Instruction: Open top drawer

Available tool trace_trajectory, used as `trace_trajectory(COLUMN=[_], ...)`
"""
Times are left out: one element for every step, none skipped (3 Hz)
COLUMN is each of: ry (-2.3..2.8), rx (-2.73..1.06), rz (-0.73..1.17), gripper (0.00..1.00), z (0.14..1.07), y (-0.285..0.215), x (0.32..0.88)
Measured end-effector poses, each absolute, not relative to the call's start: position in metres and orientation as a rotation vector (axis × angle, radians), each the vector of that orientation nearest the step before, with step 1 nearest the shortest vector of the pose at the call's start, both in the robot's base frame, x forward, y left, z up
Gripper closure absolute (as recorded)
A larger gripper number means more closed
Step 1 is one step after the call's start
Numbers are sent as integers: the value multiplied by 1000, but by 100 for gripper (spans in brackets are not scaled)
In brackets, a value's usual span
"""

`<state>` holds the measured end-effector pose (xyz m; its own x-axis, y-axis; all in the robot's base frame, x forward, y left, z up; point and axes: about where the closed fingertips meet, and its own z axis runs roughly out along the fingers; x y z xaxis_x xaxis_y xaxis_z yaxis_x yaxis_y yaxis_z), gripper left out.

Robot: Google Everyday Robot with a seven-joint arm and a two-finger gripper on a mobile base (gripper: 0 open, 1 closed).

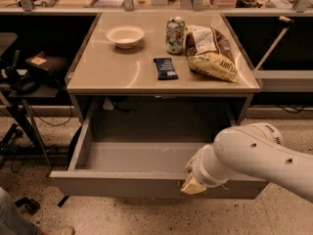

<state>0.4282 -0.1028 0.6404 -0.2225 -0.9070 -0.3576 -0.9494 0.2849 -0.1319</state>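
Observation:
The top drawer [122, 182] stands pulled far out from under the beige table [127, 75]. Its shallow grey tray [137, 155] is bare inside. My white arm [254, 155] reaches in from the right. My gripper [192, 182] is at the drawer's front panel, right of centre, at its upper rim. The wrist hides most of it. Only a tan tip shows against the front panel.
On the table stand a white bowl [125, 35], a can [175, 34], a dark snack bar [166, 67] and a chip bag [211, 53]. A black stand with cables [24, 87] is at left. A white pole [274, 40] leans at right. A person's leg [19, 219] shows bottom left.

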Motion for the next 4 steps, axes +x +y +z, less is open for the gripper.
trace_trajectory(ry=[2197,2197,2197,2197], rx=[-1677,-1677,-1677,-1677], rz=[161,161,161,161], gripper=[35,12,0,0], z=[640,640,640,640], y=[-103,-103,-103,-103], x=[428,428,428,428])
